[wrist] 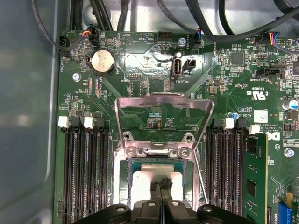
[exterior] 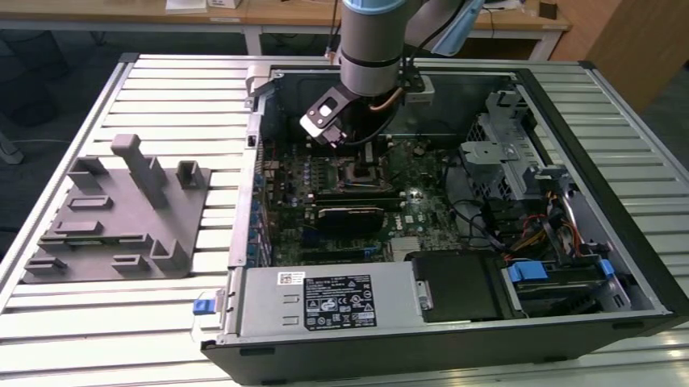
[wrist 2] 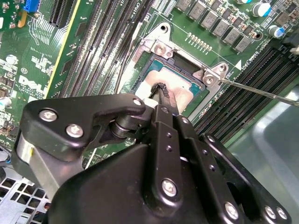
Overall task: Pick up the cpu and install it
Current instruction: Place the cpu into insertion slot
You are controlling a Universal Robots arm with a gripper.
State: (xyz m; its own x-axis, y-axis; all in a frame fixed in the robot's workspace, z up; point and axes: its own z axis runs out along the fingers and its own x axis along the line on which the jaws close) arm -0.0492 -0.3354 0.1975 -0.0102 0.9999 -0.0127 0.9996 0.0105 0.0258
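The slatted metal worktop (exterior: 161,89) carries an open computer case (exterior: 431,339) lying on its side, with the green motherboard (exterior: 425,201) flat inside it. The landmark here is the processor socket (wrist: 154,151) near the board's middle. The robot arm (exterior: 372,40) reaches down into the case right over the socket. A grey plastic block (exterior: 108,218) with upright posts stands well apart from the socket, outside the case toward the exterior view's left. Memory slots (wrist: 86,168) run along both sides of the socket, and the socket's metal load plate (wrist: 163,100) is swung up and open.

The cpu (wrist: 145,179) lies flat inside the socket, pale metal top up. The jaws are pressed together, with no gap showing between the fingertips (wrist: 158,185); they rest at or just above the middle of the cpu's top and do not pinch it.

By its look the cpu is light, thin, rigid and smooth-topped, and probably fragile on its underside. I judge that its opposite edges are the place to hold it, kept level over the socket
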